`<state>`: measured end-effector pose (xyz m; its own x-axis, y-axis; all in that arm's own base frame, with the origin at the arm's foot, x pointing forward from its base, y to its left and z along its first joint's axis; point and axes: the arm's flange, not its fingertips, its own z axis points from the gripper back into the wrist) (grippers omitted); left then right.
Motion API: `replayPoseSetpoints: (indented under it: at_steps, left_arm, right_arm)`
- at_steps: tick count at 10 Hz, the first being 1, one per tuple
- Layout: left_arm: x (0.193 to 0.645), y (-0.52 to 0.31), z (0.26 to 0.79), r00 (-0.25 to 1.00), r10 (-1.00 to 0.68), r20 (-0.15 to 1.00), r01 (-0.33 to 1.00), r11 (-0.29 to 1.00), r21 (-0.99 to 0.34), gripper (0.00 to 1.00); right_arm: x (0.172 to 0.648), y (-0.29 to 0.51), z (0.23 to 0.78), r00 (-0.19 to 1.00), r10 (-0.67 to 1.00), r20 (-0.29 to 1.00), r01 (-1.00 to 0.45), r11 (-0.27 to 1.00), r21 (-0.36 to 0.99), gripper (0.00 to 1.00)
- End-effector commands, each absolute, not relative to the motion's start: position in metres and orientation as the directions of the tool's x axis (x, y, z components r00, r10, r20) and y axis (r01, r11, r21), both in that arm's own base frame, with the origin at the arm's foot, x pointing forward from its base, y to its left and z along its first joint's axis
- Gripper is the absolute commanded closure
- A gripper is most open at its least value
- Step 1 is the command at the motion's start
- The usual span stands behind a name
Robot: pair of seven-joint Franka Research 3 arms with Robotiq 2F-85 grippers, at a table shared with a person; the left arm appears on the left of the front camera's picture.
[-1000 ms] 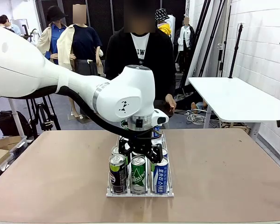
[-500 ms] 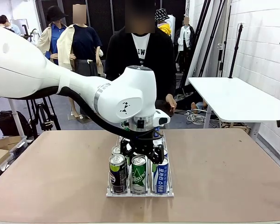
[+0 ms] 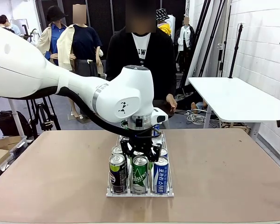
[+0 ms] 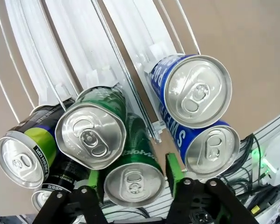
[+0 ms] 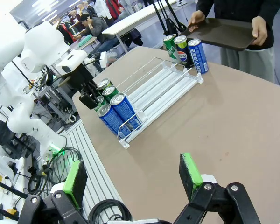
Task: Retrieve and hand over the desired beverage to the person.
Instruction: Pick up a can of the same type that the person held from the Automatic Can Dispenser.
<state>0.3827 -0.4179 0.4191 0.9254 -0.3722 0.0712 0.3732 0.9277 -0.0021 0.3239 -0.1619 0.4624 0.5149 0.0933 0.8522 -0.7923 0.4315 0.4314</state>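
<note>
The brown table [image 3: 233,177] is being occupied centrally by a clear three-lane rack [image 3: 140,193], laid along the 12-to-6 o'clock line. At its 6 o'clock end a black can [image 3: 117,172], a green can [image 3: 139,173] and a blue can [image 3: 161,175] are being held upright, ranged from 9 to 3 o'clock. A second green can [image 4: 133,179] is being held just behind, toward 12 o'clock.

I take this for a robotics lab; black stands [image 3: 236,46] upper right; loose cables [image 3: 194,118] on the floor mid-right; block wall [image 3: 266,42] far right.
</note>
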Motion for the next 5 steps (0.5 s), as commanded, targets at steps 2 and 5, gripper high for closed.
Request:
replayPoseSetpoints:
  at_steps: [2, 5]
  left_arm:
    - [0.3817, -0.4191, 0.4115, 0.925, -0.364, 0.11, 0.366, 0.93, -0.002, 0.85]
    - [0.3842, -0.4122, 0.408, 0.949, -0.313, 0.032, 0.312, 0.95, 0.022, 1.0]
  right_arm:
    - [0.3247, -0.1609, 0.4631, 0.51, 0.081, 0.857, -0.795, 0.425, 0.433, 0.0]
    - [0.3247, -0.1609, 0.4631, 0.51, 0.081, 0.857, -0.795, 0.425, 0.433, 0.0]
